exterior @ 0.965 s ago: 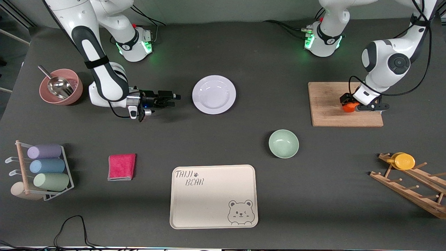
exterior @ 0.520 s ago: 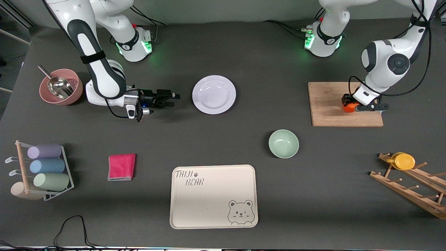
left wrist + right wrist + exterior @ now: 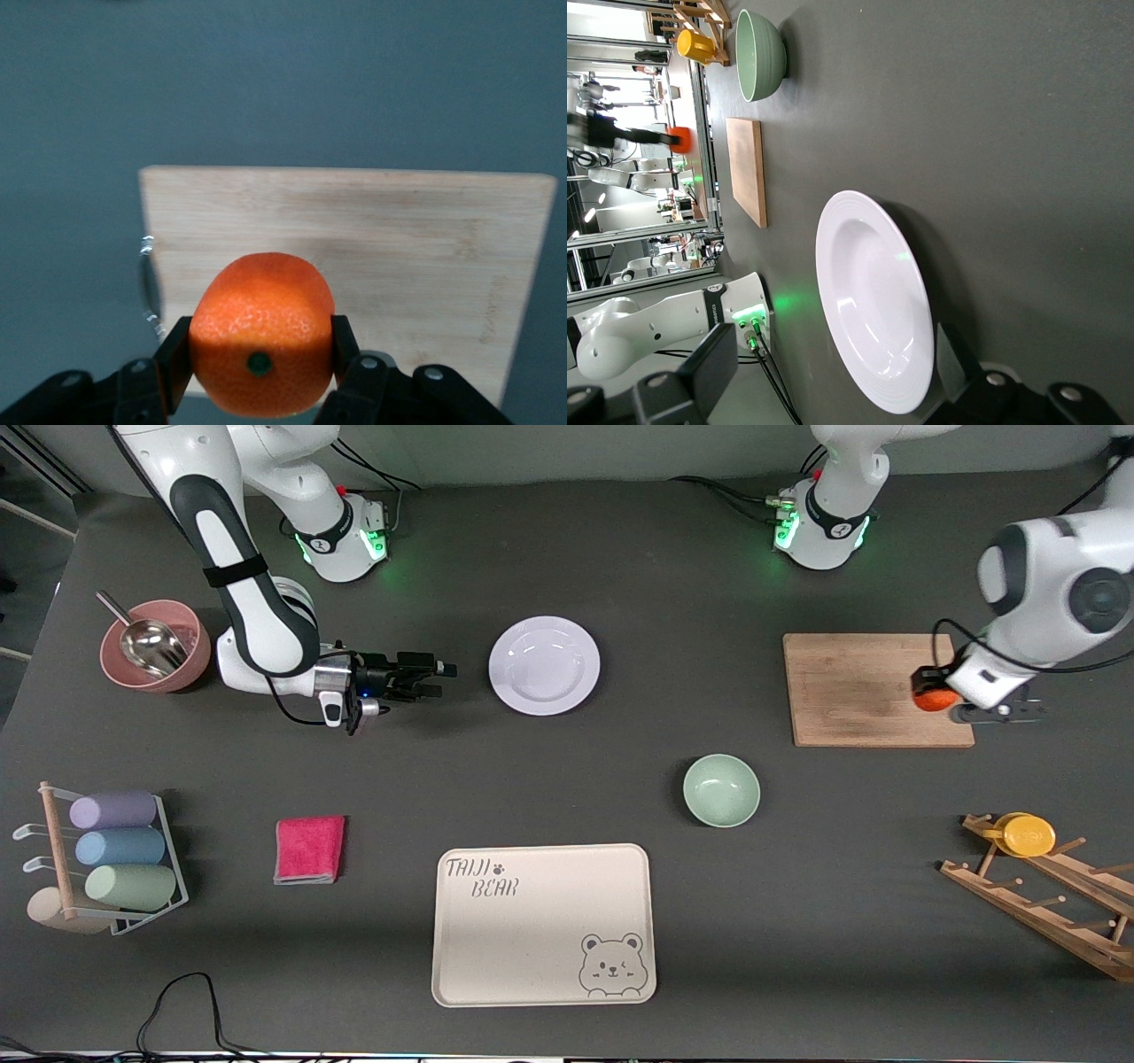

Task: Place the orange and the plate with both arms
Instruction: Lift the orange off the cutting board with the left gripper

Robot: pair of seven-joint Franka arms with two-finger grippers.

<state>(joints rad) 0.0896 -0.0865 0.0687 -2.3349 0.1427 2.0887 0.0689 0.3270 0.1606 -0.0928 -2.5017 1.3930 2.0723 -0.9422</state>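
Starting nearest the front camera, you have the cream tray (image 3: 543, 924), then the green bowl (image 3: 721, 789), both untouched. Farther up, your left gripper (image 3: 941, 693) is clamped on the orange (image 3: 930, 699), lifted over the cutting board's (image 3: 864, 688) edge; the pinch looks narrow, so a fast swing could roll the fruit out. Your right gripper (image 3: 436, 676), fingers apart, waits well above the table beside the plate (image 3: 544, 665); a shallow rim may slip sideways when pinched. Its fingertips both show at the bottom of the wrist view.
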